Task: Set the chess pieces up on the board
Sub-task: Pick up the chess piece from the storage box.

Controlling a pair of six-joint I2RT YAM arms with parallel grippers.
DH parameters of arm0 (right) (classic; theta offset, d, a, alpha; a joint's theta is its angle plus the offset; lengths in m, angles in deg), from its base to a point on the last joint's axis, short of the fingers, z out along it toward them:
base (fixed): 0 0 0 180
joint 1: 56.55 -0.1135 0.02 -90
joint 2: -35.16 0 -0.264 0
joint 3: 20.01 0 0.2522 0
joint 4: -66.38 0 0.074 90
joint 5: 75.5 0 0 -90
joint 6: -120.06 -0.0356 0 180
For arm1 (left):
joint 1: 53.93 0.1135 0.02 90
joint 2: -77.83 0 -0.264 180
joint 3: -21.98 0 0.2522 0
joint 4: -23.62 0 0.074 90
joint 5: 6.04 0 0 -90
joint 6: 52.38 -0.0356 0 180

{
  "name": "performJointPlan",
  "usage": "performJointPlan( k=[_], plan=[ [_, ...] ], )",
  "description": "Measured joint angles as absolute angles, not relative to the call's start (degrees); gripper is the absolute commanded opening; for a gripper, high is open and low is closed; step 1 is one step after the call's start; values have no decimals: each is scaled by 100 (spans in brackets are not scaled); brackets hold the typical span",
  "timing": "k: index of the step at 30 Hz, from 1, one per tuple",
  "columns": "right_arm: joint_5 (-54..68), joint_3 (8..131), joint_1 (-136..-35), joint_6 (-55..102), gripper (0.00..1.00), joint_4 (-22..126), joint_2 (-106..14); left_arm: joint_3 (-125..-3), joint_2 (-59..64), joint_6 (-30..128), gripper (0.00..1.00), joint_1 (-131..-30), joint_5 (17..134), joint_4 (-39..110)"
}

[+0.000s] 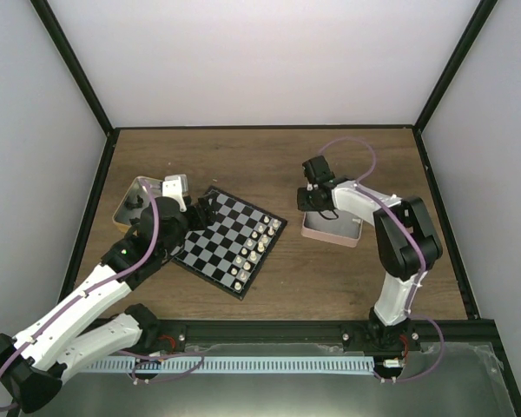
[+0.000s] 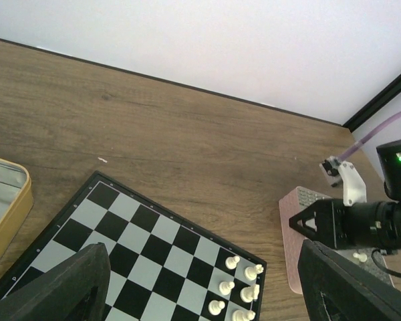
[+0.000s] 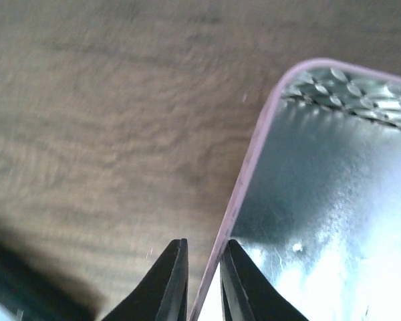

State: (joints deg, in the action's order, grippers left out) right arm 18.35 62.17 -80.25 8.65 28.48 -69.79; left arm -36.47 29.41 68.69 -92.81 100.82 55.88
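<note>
Two rows of cream chess pieces (image 1: 256, 239) line the right edge of the board (image 1: 215, 250). My left pincer (image 1: 200, 208) hangs spread wide and empty over its far-left squares, where black belongs. My right pincer (image 3: 204, 267) is nipped together on the rim of the pink tray (image 3: 254, 154), probably steadying it.

**Arms and Edges Are Hiding Much**

Above, the left arm (image 1: 143, 243) is covering the left corner of the board (image 1: 230, 234) and part of the gold tin (image 1: 139, 182). The chess pieces (image 1: 259, 239) are showing too small to tell by kind. The left wrist view's lower edge is cutting off the board and the fingers of the left gripper (image 2: 202, 257). The right wrist view is blurring the table (image 3: 87, 120) and cutting off the pink tray (image 3: 246, 180) and the fingers of the right gripper (image 3: 204, 244). Whether those fingers are pinching anything is not showing.
</note>
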Motion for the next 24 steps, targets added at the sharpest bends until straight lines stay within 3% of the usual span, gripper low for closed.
performJointPlan(
  k=[5,11,16,24],
  plan=[
    [1247,5730,-8025,1263,16,2765,-6554,-3647,2941,6867,79,-9281,10085,5588],
    [915,5339,-8025,1361,41,2492,-6052,-3647,2941,6867,79,-9281,10080,5588],
    [1355,5321,-8027,690,43,2444,-5549,-3647,2939,6867,79,-9278,10080,5588],
    [3003,5319,-7988,-1674,42,2321,-5228,-3647,2936,6867,79,-9259,10080,5588]
  ],
)
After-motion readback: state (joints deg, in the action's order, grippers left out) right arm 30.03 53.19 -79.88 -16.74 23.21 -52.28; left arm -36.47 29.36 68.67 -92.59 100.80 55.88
